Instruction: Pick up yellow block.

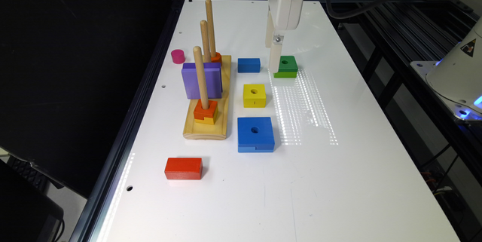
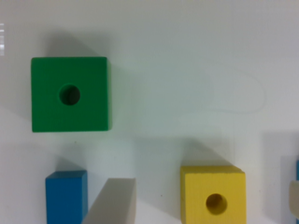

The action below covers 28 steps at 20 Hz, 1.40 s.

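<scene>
Yellow wood marks the yellow block [image 1: 254, 95], a small square with a round centre hole, which is seen lying flat on the white worktop [image 1: 339, 181]. It is placed between a small blue block [image 1: 249, 65] farther back and a large blue square block [image 1: 255, 134] with a hole nearer the camera, apart from both. To the exterior view's left of it a wooden peg board [image 1: 222, 95] is set, with three upright pegs, a purple square block [image 1: 202, 80] and an orange piece interlocked with a yellow piece [image 1: 205, 113] on the nearest peg. A green square block [image 1: 287, 66] with a hole is seen farther back, to the exterior view's right of the yellow block. A red rectangular block [image 1: 183, 168] lies near the front, and a pink cylinder [image 1: 177, 56] stands near the worktop's edge at the exterior view's left.

The claw [image 1: 273, 51] is held above the worktop, near the yellow block, nothing being gripped. Its fingers are spread: one finger [image 2: 112, 201] is seen in the wrist view beside the small blue block [image 2: 67, 197], the other at the far edge of that view, with the yellow block [image 2: 212, 195] between them, untouched. The green block [image 2: 70, 94] is seen apart from the claw.
</scene>
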### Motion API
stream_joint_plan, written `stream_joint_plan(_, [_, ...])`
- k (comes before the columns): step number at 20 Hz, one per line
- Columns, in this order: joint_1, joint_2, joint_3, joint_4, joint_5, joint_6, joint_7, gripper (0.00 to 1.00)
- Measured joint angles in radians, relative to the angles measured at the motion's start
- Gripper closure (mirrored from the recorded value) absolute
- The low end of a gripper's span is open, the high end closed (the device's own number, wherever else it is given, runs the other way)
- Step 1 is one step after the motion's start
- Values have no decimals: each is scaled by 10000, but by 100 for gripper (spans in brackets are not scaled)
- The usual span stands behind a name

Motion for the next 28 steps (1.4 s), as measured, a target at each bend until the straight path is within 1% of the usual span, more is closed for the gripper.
stream_joint_plan(2, [1,2,25,21,0,0,5,0])
stream_joint_plan(5, [3,36,116,101,1,0,61,0])
stream_joint_plan(7, [2,67,143,139,1,0,76,0])
stream_joint_plan(12, [1,96,144,155,1,2,76,0])
stream_joint_plan(17, [1,363,143,167,1,237,76,0])
stream_joint_plan(24, [1,387,144,178,1,240,76,0])
stream_joint_plan(26, [1,529,143,178,1,338,76,0])
stream_joint_plan(28, [1,761,143,180,1,580,76,0])
